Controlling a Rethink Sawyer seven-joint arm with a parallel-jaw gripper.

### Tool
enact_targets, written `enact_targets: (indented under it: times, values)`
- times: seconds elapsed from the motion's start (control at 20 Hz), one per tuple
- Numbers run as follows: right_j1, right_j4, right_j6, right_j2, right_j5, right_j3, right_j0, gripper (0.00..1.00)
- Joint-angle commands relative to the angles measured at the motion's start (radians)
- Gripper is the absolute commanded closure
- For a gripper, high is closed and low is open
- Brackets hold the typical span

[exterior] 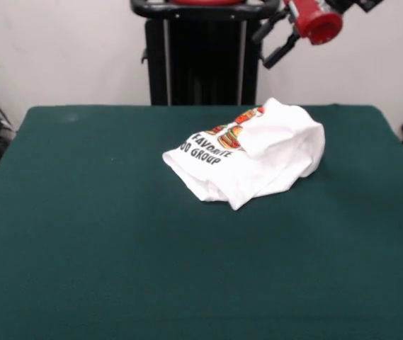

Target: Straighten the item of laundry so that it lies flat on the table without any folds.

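Front view: the T-shirt was seen bunched and folded over itself on the green counter, towards the far edge and right of centre, with its print only partly shown. No straightening was judged done yet. The gripper was held high above the far edge, well apart from the cloth; it was spread wide open. A descent to an outer fold was judged next. Ample bare counter was left on every side but the far one.
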Motion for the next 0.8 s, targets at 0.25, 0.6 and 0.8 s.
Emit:
enact_targets:
  times: [0.25,0.6,0.8]
  values:
    - [0.056,-0.040,0.117,0.100,-0.270,0.141,-0.063,0.00]
    - [-0.021,-0.031,-0.002,0.208,-0.438,0.220,-0.160,0.00]
    - [-0.037,-0.053,-0.018,0.197,-0.484,0.216,-0.185,0.00]
